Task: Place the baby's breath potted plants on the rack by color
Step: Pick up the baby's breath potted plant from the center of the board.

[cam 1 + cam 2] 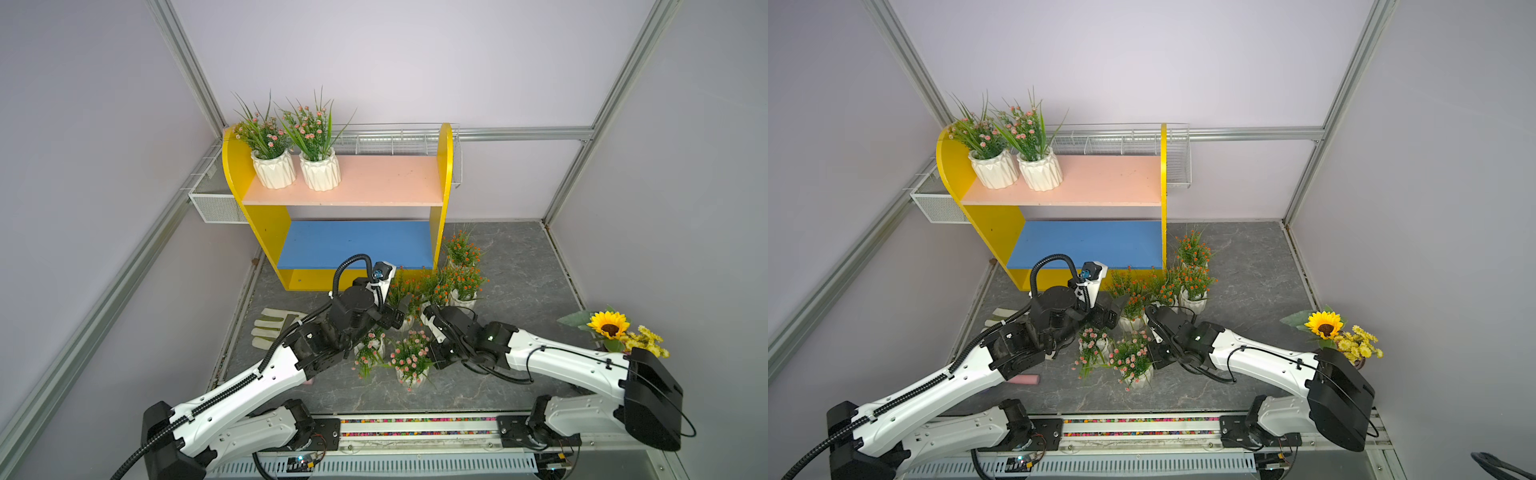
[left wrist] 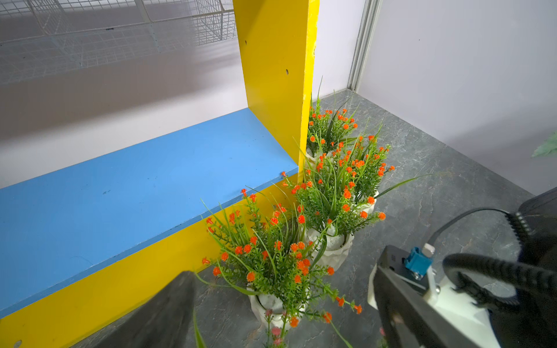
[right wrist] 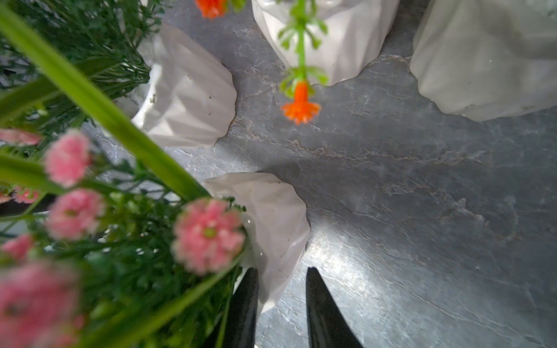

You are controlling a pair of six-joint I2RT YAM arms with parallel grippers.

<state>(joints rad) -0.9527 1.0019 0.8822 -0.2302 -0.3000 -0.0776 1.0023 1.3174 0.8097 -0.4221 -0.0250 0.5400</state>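
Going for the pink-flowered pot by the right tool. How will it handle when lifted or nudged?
The pink-flowered pot looks glossy and faceted, so it is probably rigid and a bit slick. Its sprigs spread wider than the pot, so a sideways nudge may tip it. They look thin, so they likely flex and could snag the neighbouring pot.

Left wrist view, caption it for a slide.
Left gripper, fingers open, frames a white faceted pot of orange-red blossoms beside the yellow-sided rack and its blue lower board.
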